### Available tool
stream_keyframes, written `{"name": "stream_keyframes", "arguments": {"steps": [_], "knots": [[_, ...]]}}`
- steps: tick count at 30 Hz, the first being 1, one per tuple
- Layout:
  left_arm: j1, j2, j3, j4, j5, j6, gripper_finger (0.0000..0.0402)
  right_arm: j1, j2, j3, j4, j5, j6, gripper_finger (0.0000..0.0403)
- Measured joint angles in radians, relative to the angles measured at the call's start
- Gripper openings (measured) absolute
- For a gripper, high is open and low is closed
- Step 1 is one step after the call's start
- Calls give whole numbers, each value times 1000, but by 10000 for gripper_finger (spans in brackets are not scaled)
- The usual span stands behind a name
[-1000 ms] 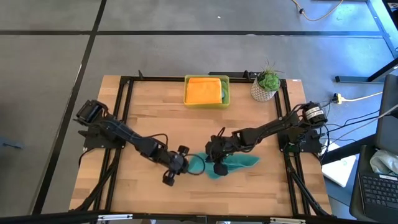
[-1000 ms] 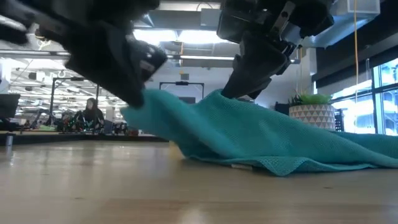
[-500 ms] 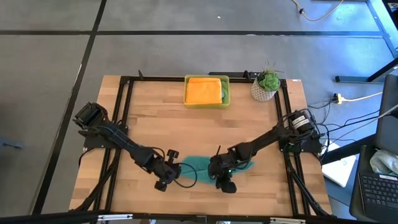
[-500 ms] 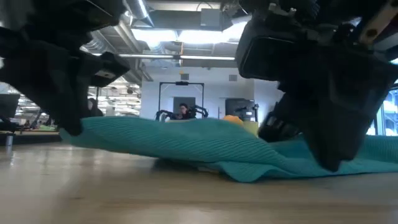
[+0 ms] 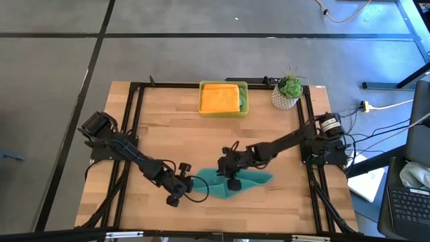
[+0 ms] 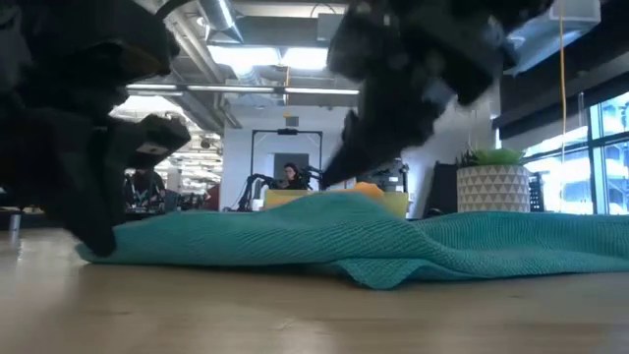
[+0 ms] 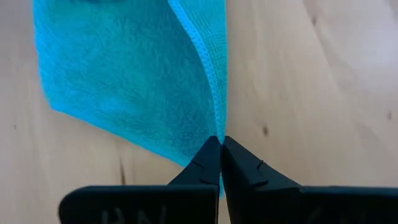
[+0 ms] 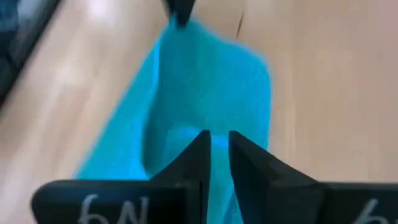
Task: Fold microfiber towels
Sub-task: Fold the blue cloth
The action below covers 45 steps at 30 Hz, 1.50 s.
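While the high view shows only a teal towel lying near the table's front edge between the two grippers, the left wrist view shows the left gripper clenched on the towel's hemmed corner. The right gripper hangs over the cloth, fingers slightly parted, gripping nothing visible. In the low view the towel lies rumpled, doubled over, its ribbed weave plain.
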Motion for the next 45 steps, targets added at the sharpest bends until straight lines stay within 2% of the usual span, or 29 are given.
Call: {"name": "stream_keyframes", "arguments": {"steps": [5, 11, 20, 24, 31, 45], "knots": [[-1, 4, -6, 0, -2, 0, 0, -15, 66, -1, -9, -68, -78, 59], [1, 4, -6, -1, -2, 3, 0, -22, 81, -1, 7, 27, -106, 66], [2, 4, -6, 0, -3, 3, 0, -37, 81, -1, 66, 35, -102, 150], [2, 4, -6, 2, -3, 3, 0, -36, 82, -1, 60, 34, -77, 165], [2, 4, -5, 6, -3, 0, 0, -36, 114, -2, 66, 27, -76, 146], [0, 3, -38, 34, -7, -68, 0, -34, 119, -1, 71, -1, -78, 62]]}}
